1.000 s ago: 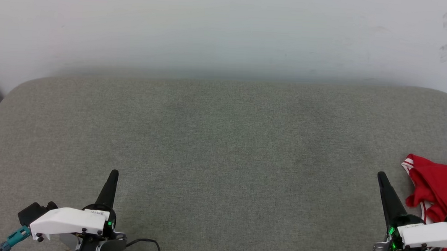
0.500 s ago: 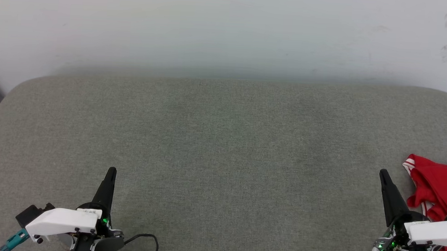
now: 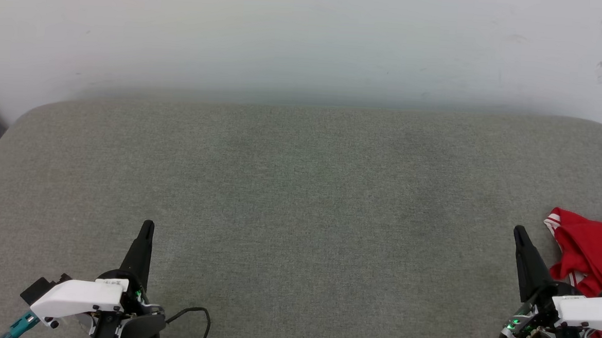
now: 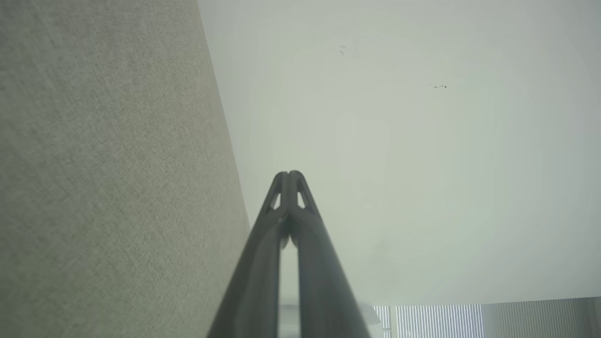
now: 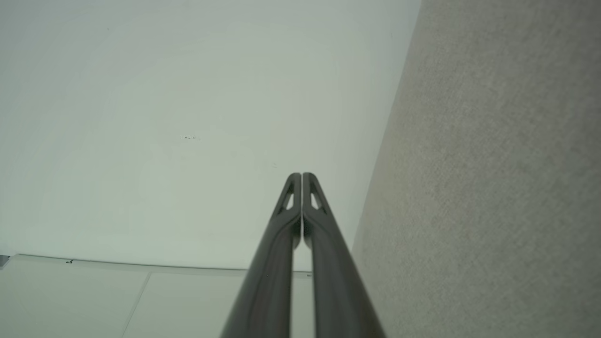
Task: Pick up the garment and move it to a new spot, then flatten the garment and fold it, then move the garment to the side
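Observation:
The garment (image 3: 593, 248) lies crumpled at the far right edge of the grey-green padded surface (image 3: 299, 200); it is red with a white-and-red striped trim, and part of it runs out of the head view. My right gripper (image 3: 520, 233) is shut and empty, its tip just left of the garment and apart from it. In the right wrist view the same gripper (image 5: 301, 175) has its fingertips pressed together. My left gripper (image 3: 147, 225) is shut and empty at the lower left; its tips (image 4: 288, 174) also meet in the left wrist view.
A pale wall (image 3: 307, 40) rises behind the padded surface. The surface's rounded corners sit at the far left and far right. A black cable (image 3: 198, 318) loops beside the left wrist.
Both grippers have barely moved in the head view, staying shut. The garment has not moved.

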`<state>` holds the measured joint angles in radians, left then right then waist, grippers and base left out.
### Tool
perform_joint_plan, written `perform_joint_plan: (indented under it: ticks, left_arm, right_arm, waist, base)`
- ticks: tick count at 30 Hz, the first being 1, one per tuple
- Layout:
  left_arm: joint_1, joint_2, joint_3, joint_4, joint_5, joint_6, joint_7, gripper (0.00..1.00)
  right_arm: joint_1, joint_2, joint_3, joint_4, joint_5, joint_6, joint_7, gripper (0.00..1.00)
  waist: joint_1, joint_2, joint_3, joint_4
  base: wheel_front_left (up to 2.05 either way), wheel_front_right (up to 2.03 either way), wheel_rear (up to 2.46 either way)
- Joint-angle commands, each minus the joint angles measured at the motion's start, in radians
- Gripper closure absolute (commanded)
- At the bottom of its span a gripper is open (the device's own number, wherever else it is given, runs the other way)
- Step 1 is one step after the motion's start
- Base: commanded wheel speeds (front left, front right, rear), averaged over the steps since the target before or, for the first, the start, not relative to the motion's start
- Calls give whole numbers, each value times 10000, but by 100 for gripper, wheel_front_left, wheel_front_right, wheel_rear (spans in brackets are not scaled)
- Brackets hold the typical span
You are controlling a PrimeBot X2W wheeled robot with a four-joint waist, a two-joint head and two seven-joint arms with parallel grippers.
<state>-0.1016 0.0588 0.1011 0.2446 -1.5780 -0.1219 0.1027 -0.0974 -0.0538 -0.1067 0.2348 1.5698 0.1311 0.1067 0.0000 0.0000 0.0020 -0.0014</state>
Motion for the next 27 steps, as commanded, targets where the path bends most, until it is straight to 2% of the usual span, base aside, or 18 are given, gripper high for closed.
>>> perform_joint_plan:
  ticks: [1,27]
  left_arm:
    - [-100,-49,85,7,-207,-91,79,100]
    - [-107,-92,157,11,-356,-124,136,100]
  right_arm:
    - [-144,-9,-22,78,263,-5,38,100]
    - [-169,12,-51,126,466,-7,48,100]
  waist:
    - [0,0,4,5]
    - [0,0,11,14]
  base:
    - [0,0,0]
    - [0,0,0]
